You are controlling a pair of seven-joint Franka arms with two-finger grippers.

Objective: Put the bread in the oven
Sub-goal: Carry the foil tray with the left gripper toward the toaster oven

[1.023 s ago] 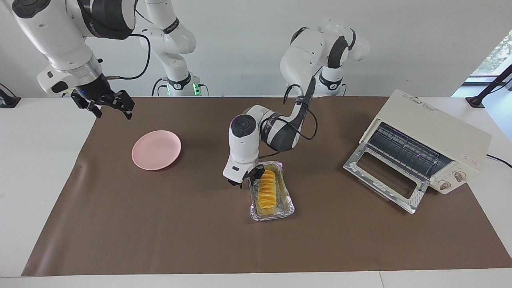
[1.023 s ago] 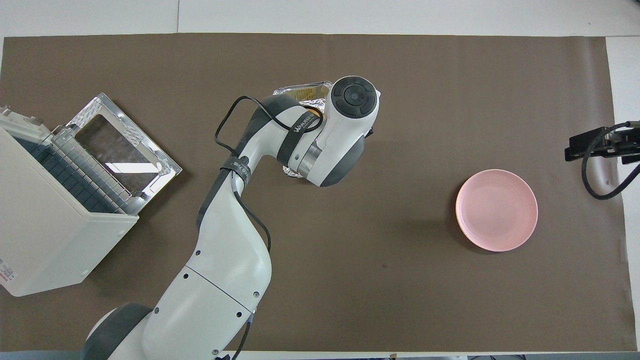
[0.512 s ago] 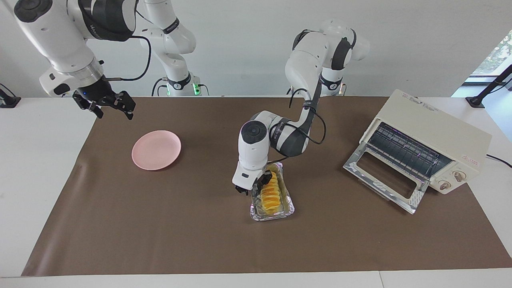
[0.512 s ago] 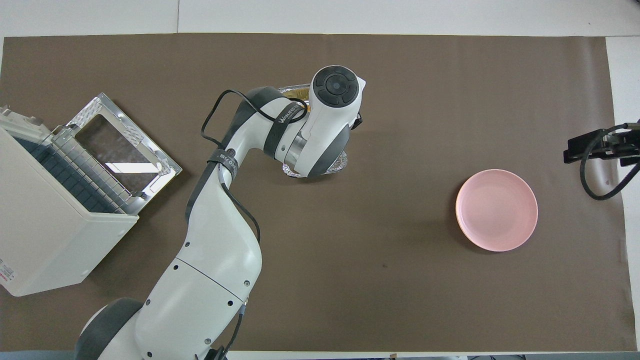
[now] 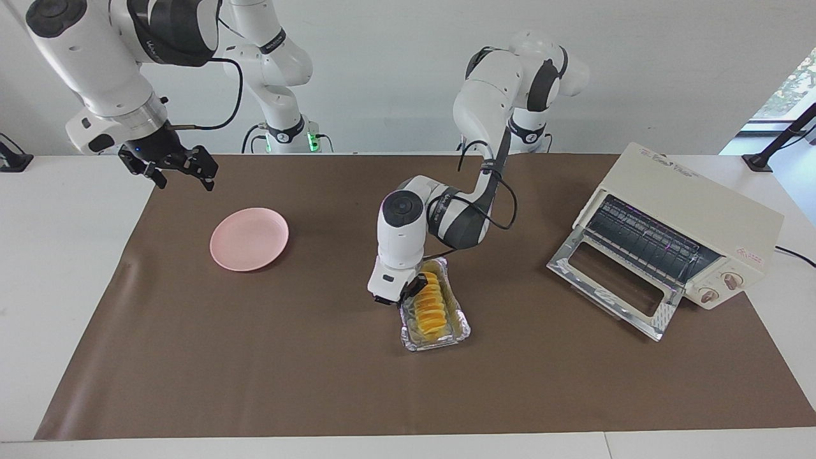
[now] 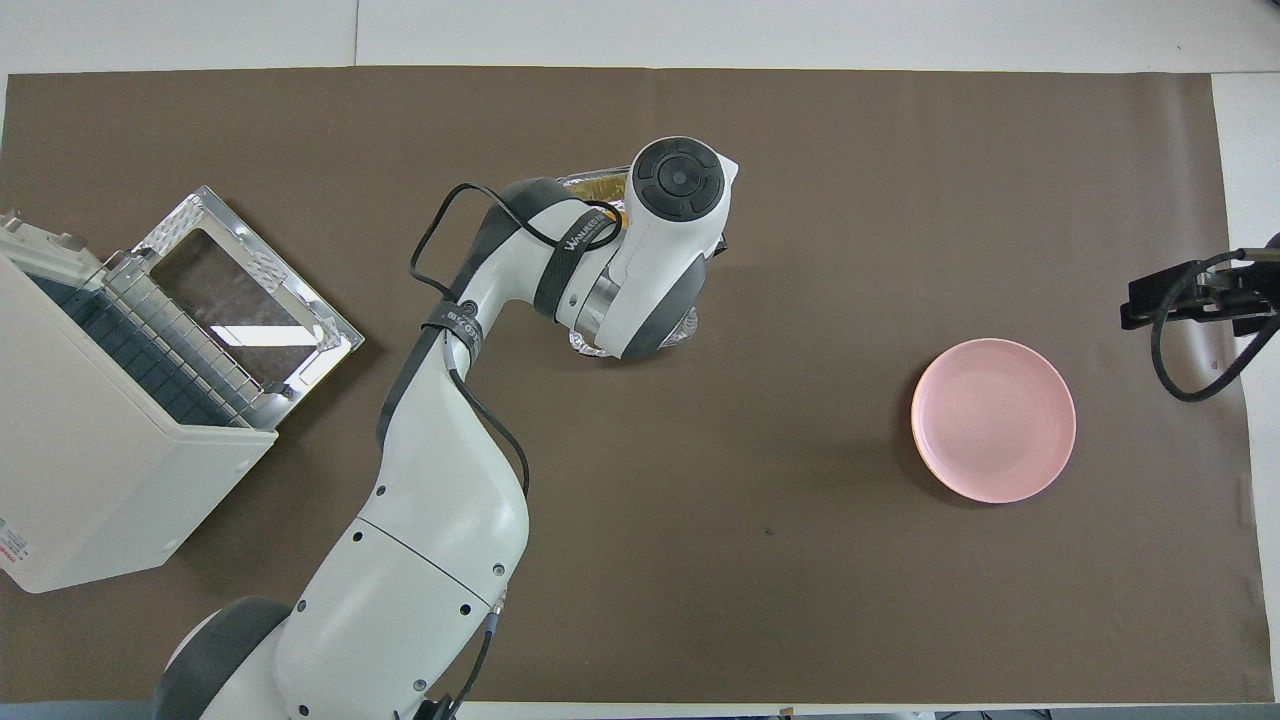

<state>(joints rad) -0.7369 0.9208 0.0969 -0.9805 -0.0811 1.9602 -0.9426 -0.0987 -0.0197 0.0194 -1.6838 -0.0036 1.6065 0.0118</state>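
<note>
Facing view: the left gripper (image 5: 408, 294) is closed at the foil tray's (image 5: 460, 330) rim beside the bread (image 5: 428, 307); whether it pinches rim or loaf, I cannot tell. The oven (image 5: 695, 210) stands open toward the left arm's end. The right gripper (image 5: 171, 167) waits open, raised near the pink plate (image 5: 249, 238).

Overhead view: the left arm (image 6: 500, 380) hides the bread. A thin rim grip could tilt the tray and spill the loaf.

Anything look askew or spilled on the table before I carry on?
Nothing stands out. The bread lies in the foil tray, with the left claw down at it. The oven door hangs open, rack bare. The pink plate lies flat; the right claw waits open.
</note>
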